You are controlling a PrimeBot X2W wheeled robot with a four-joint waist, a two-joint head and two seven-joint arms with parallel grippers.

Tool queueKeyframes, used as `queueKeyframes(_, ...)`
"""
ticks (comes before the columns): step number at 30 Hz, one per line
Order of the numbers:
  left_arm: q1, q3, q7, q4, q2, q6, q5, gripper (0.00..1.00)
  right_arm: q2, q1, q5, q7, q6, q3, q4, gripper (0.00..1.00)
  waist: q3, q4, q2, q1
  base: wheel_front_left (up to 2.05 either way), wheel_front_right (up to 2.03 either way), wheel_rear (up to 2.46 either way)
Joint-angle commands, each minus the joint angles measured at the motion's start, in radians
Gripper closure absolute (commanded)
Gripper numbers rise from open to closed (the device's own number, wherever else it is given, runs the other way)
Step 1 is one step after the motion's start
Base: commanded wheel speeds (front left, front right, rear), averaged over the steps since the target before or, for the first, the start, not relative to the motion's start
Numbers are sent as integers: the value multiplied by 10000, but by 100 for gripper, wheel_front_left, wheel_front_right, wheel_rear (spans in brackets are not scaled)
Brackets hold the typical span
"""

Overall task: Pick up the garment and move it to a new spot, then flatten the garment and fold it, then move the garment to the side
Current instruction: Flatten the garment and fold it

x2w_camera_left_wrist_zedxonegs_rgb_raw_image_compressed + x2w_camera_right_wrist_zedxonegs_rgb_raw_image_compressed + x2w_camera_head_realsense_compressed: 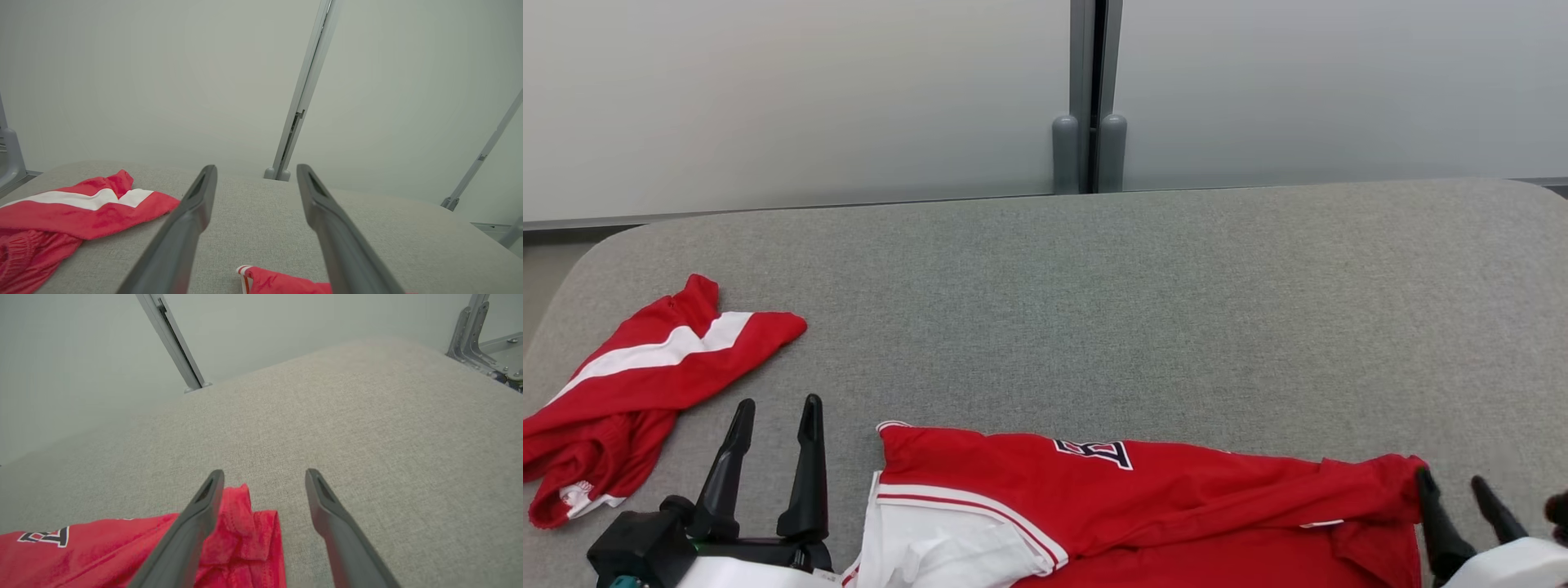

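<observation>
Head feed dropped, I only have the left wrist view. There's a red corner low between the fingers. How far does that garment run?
Observer: Head view: the jersey runs along the grey cushion's near edge, over to the right gripper.
Operator: Right gripper got hold of it?
Observer: No. Right wrist view: it's open, one finger over the jersey's bunched end, the other over bare cushion.
Operator: Lying flat?
Observer: No. It's wrinkled along its length, and a white panel is rumpled at its left end.
</observation>
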Motion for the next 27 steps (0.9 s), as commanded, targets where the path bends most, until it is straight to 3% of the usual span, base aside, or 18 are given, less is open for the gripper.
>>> queueKeyframes(1, -7, 71, -44, 103, -50, -122, 95, 0, -6, -142, 76, 255, 7, 165, 159, 0, 27, -33, -1, 0, 0, 0, 0)
queueKeyframes(13, -324, 50, -45, 639, -412, -613, 525, 0, 660, -806, 333, 1346, 7, -316, 2201, 0, 342, 67, -1, 0, 0, 0, 0)
queueKeyframes(25, -561, -60, -45, 869, -434, -700, 623, 0, 1103, -962, 1405, 2065, 21, 582, 3054, 2, 557, 267, -1, 0, 0, 0, 0)
queueKeyframes(26, -574, -56, -45, 883, -431, -695, 624, 0, 1134, -943, 1506, 2113, 39, 714, 3063, 51, 570, 286, -1, 0, 0, 0, 0)
queueKeyframes(27, -586, -50, -45, 896, -428, -693, 624, 0, 1147, -944, 1572, 2111, 41, 829, 3047, 65, 582, 300, -1, 0, 0, 0, 0)
